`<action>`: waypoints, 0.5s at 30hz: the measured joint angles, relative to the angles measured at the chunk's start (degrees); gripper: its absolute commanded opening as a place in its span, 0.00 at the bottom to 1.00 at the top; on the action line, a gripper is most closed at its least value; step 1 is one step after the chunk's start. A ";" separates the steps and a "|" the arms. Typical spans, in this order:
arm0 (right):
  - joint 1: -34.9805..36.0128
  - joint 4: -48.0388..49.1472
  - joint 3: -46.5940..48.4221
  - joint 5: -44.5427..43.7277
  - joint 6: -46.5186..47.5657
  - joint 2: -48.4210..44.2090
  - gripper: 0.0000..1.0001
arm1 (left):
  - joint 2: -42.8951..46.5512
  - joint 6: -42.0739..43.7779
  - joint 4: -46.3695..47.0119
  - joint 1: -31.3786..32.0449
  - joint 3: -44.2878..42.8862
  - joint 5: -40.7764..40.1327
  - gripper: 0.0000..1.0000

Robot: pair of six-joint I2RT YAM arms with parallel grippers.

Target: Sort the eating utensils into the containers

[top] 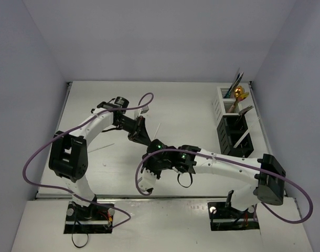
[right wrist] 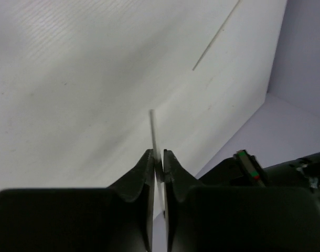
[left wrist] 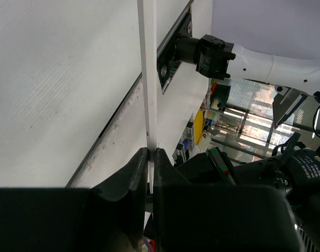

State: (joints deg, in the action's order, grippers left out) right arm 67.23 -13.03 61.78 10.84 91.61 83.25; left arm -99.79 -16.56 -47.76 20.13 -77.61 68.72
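Left gripper (left wrist: 149,153), black, two-fingered: pinches the near end of a thin flat white stick (left wrist: 147,79), jaws almost touching, stick running straight out ahead above the white table (top: 191,115). Right gripper (right wrist: 157,155): clamps narrowly on the same thin pale stick (right wrist: 153,131), a short tip poking out ahead. Well ahead of that gripper, loose on the table: a second pale stick (right wrist: 215,38). Far off to the right of both: a small white slatted box (top: 219,105) with a blue knife (top: 237,81) and gold spoon (top: 242,94) standing inside, just beside a longer black compartmented box (top: 225,137).
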 measured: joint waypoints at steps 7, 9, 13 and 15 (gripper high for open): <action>0.26 0.80 0.07 -0.94 0.84 -1.28 0.00 | 0.18 0.31 -0.03 0.02 0.49 -1.00 0.93; 0.26 0.78 -0.14 -1.31 0.19 -3.27 0.00 | 0.58 0.67 -0.28 -0.76 0.20 -2.75 0.93; 0.26 0.94 -0.24 -2.98 -7.03 -9.60 0.00 | 0.89 1.18 -1.35 -6.24 -5.57 -6.27 0.93; -0.35 1.54 -0.17 -4.45 -14.48 -12.92 0.00 | 1.05 1.38 -1.00 -10.84 -10.16 -8.41 0.93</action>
State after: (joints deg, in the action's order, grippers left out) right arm 66.87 -11.49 61.61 6.38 77.13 70.32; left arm -98.74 -15.18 -48.76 9.29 -87.77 60.31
